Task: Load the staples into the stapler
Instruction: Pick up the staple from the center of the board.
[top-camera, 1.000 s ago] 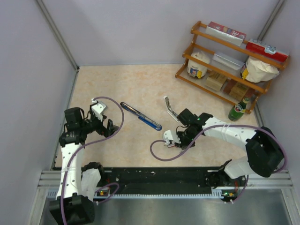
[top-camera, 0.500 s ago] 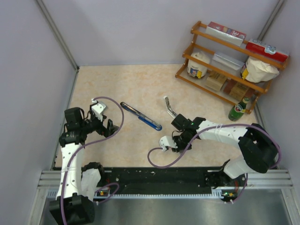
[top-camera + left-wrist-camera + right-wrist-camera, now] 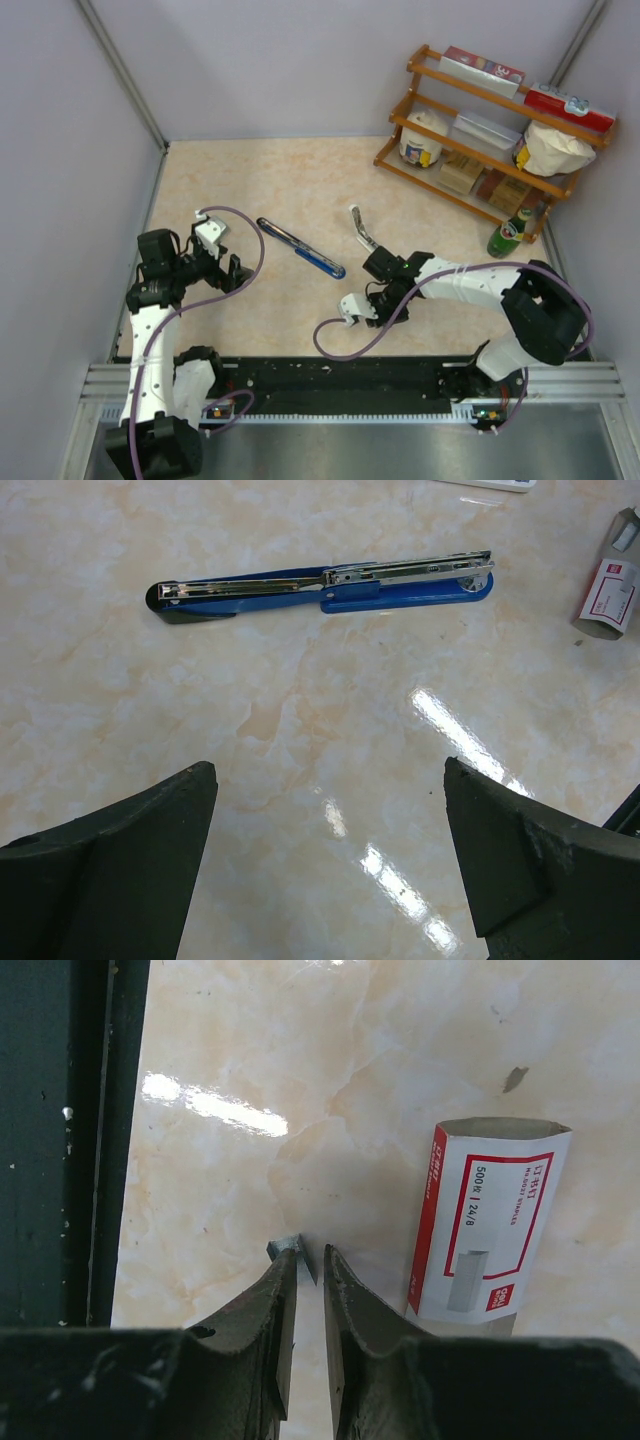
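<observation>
left gripper (image 3: pixel 328 772) spread wide open, hovering over table (image 3: pixel 300 180), left side. stapler (image 3: pixel 300 249) mid-table, folded out flat, long axis diagonal: dark end far-left, blue end near-right. right gripper (image 3: pixel 308 1258) nearly closed, looks pinched on staples (image 3: pixel 286 1248), small silvery strip at tips. red-white box sleeve (image 3: pixel 490 1222) just beside, reads "500", "24/8".

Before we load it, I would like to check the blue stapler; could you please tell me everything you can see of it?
The blue stapler lies swung fully open, its two halves stretched in one long line, flat on the marbled beige table. One half ends in a dark rounded tip. The other is blue and carries a shiny silvery metal rail. From above it lies diagonally near the table's middle. Only the table touches it. Whether any staples sit inside cannot be told.
</observation>
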`<state>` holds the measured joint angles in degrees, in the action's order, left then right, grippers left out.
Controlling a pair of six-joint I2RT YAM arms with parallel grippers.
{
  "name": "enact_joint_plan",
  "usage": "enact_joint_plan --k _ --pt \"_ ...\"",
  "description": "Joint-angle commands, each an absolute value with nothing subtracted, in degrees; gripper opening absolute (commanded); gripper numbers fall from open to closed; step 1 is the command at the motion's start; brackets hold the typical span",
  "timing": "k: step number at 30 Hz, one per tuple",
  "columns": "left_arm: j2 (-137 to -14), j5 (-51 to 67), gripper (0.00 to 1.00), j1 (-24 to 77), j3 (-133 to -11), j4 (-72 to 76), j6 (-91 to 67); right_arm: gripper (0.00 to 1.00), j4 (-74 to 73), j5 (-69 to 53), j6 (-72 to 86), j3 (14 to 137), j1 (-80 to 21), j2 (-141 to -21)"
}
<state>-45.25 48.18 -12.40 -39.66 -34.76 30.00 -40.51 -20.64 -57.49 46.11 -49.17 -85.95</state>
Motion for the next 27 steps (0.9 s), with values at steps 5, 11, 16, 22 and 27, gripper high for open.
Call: enact_joint_plan --k 5,11,16,22,27 --pt "-44.82 49.39 0.99 -12.92 -39.11 -34.19 30.76 0.04 -39.99 -19.87 -57.83 46.58 -50.1 -87.27" --pt "-44.65 49.39 0.99 -12.92 -39.11 -34.19 30.85 0.0 -39.81 -19.16 -57.31 46.84 -50.1 -86.75" --pt "-44.65 49.39 0.99 -12.83 -39.11 -34.28 30.76 0.0 -40.08 -22.92 -56.43 47.64 -47.03 -81.32" --pt "-45.0 49.83 0.99 -13.01 -39.2 -34.28 31.03 0.0 -39.03 -28.74 -56.08 47.37 -38.86 -74.45" --pt "-45.26 49.92 0.99 -12.92 -39.29 -34.45 31.29 0.0 -41.03 -28.21 -57.65 46.67 -39.02 -75.23"
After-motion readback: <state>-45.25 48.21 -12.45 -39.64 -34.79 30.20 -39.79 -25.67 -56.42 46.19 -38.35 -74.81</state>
